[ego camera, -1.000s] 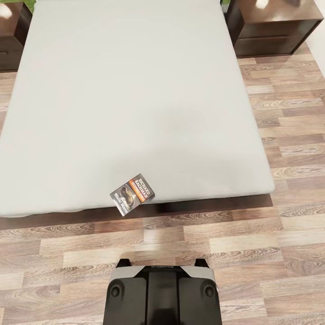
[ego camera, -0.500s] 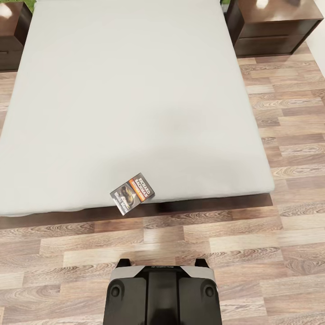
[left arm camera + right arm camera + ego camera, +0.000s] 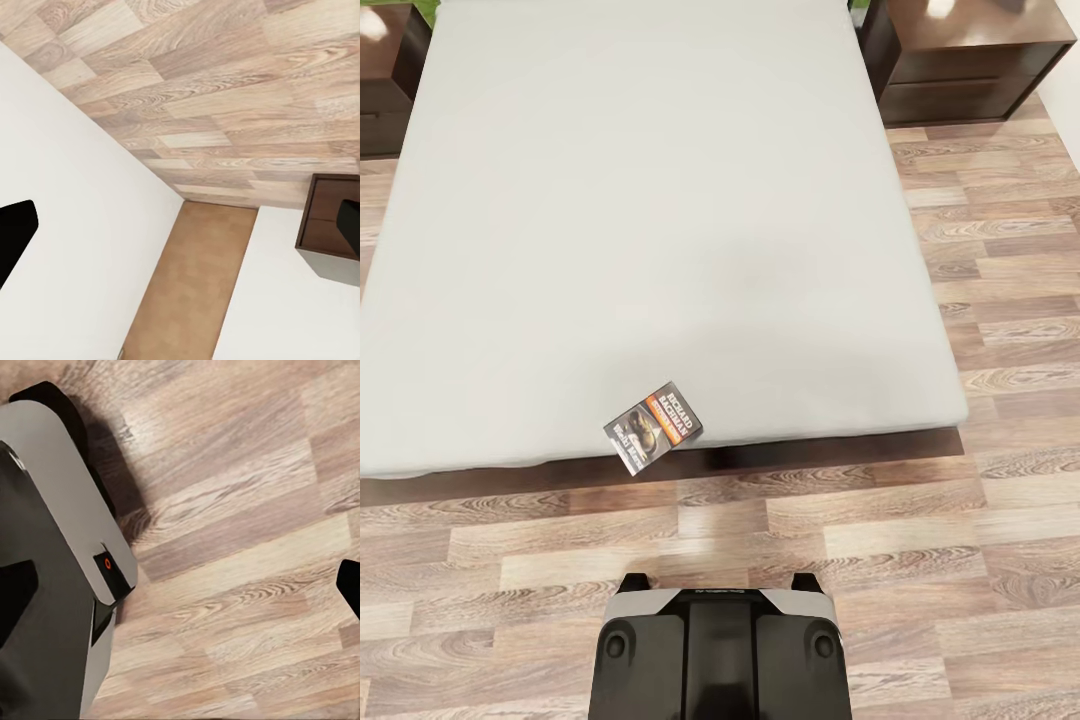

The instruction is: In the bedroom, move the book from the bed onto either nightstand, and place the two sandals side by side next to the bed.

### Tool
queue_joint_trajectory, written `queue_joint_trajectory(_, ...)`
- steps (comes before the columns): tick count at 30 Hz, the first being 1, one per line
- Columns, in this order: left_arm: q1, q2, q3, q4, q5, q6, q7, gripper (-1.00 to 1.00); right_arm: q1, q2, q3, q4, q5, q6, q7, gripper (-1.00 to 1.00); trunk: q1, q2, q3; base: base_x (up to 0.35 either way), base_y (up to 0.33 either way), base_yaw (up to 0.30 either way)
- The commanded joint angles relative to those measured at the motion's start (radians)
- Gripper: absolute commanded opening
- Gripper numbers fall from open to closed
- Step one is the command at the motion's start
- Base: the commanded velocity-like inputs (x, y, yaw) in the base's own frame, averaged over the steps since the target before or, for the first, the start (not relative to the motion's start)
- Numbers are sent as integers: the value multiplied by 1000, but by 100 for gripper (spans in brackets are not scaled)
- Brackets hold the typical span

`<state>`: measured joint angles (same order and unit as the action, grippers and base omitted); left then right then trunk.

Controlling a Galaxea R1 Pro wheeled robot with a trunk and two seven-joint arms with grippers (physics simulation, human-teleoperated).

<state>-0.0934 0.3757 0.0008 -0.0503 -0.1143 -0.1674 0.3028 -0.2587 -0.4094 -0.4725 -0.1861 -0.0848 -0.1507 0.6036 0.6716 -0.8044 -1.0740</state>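
Change since the earlier head views: none seen; book, bed, both nightstands and the robot's base lie as they did.

Bed (image 3: 640, 220), one: large flat pale-grey mattress, smooth and matte, rounded corners, on a dark brown frame that shows as a strip along the near edge.

Book (image 3: 654, 428), one: thin small paperback, dark cover with an orange band, white lettering and a dark oval picture. It lies flat, turned at an angle, on the near edge of the mattress, one corner overhanging the frame.

Nightstands, two: dark brown wood, glossy tops with light glare, drawer fronts. One stands just beside the bed's far right corner (image 3: 975, 60), the other at the far left corner (image 3: 385, 75), cut by the picture's edge.

Floor (image 3: 920, 560): wood planks in mixed grey-brown tones with strong grain.

Robot base (image 3: 720, 650), one: black and grey housing with rounded corners, on the floor near the foot of the bed, directly short of the book. In the right wrist view its grey side panel (image 3: 52, 555) carries a small red-ringed button.

Left tool (image 3: 180, 225): two dark fingertips at opposite picture edges, spread wide, nothing between them; beyond lie a white wall, a tan strip and plank floor.

Right tool (image 3: 180, 585): fingertips likewise wide apart, holding nothing, over bare floor beside the base.
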Motion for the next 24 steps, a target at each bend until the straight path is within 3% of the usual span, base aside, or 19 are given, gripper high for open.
queue_joint_trajectory(1, 0, 0, 1, 1, -10, -2, 5, 100, 0, -1, 2, 2, -8, -1, 5, 100, 0, -1, 0, -28, 0, 0)
queue_joint_trajectory(8, 0, 0, 1, 1, -10, -1, 5, 100, -21, -15, -3, 2, -9, -1, 96, 100, 0, -1, 0, -19, 0, 0)
queue_joint_trajectory(14, 0, 0, 2, 1, -10, -1, 5, 100, -31, -22, -6, 2, -9, -1, 123, 100, 0, -1, 0, -15, 0, 0)
queue_joint_trajectory(24, 0, 0, 2, 1, -10, -1, 6, 100, -66, -63, -19, 3, -10, 0, 196, 100, 0, -1, 0, -10, 0, 0)
